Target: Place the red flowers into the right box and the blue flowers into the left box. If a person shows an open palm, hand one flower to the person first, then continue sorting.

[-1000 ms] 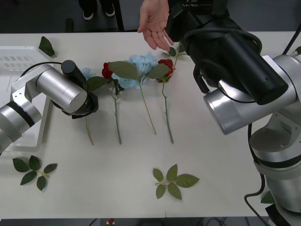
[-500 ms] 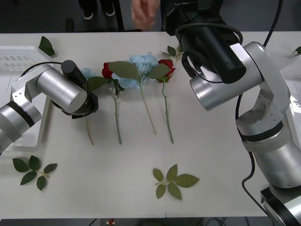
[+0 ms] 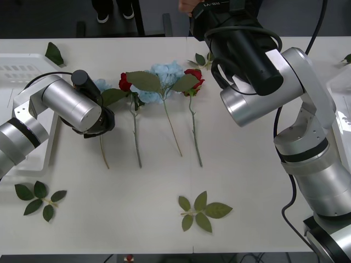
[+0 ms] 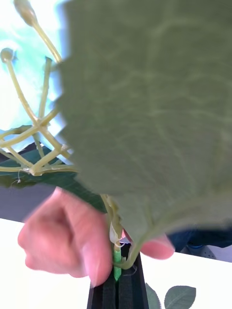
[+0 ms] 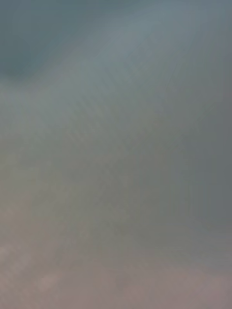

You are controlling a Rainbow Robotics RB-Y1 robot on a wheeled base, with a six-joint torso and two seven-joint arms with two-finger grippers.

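Front view first, nearest the lower edge: loose leaf sprigs (image 3: 202, 210) lie on the counter (image 3: 258, 219), out of the way. Mid-frame, four flowers rest in a row, two red flowers (image 3: 125, 82) and the blue flowers (image 3: 167, 73) among them, stems toward us, easy to pick. Our left gripper (image 3: 97, 127) hangs low over the leftmost stem; whether it grips we cannot tell. At left sits the left box (image 3: 16, 68). Farthest, at top centre, our right gripper (image 4: 117, 289) is clenched on a green flower stem (image 4: 116, 258), held up so the person's hand (image 4: 72, 241) can close around it — a handover, we judge.
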